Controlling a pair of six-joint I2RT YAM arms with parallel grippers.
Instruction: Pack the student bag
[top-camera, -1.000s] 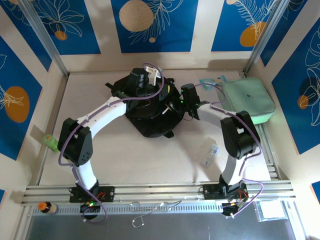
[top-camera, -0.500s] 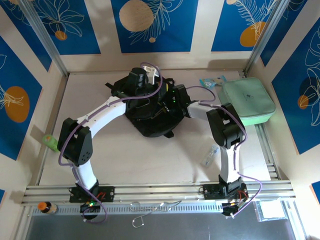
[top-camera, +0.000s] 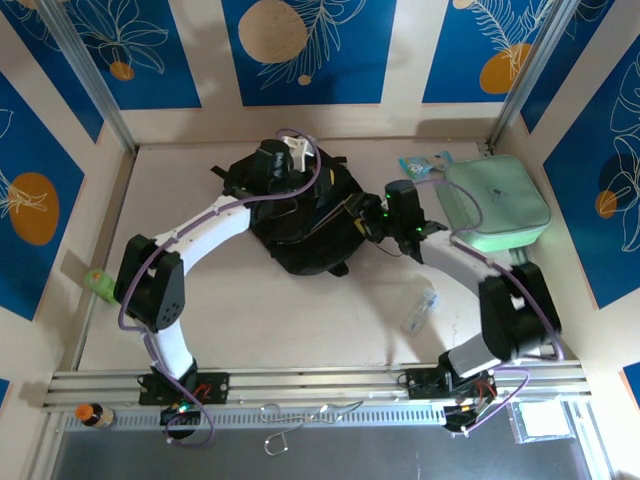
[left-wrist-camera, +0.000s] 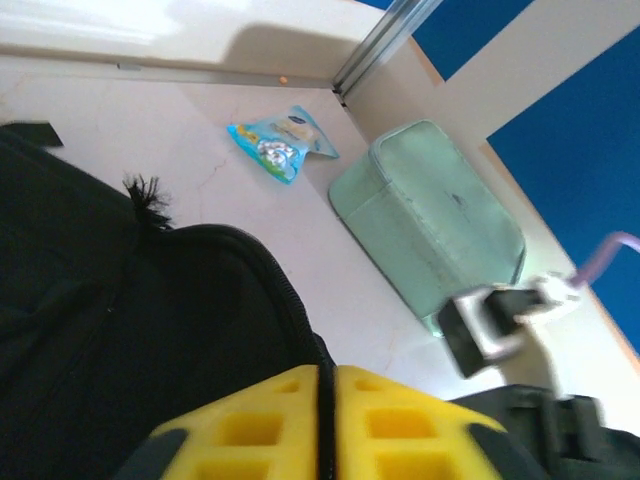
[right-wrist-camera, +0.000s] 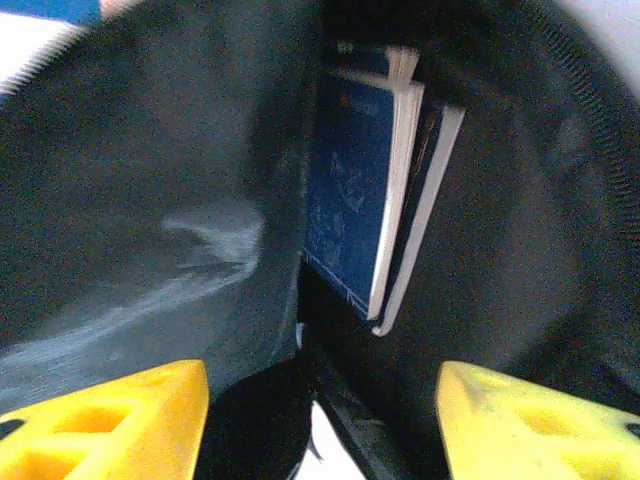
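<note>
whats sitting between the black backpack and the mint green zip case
Top view: the right arm's pincer and wrist span that gap, tips at the black fabric backpack. A small blue snack packet lies further back, near the mint-green zip case.

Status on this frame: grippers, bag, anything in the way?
Left gripper shut on student bag rim. Right gripper jaws open at the mouth, blue book inside. Mint case, small bottle off to the side, not blocking.
</note>
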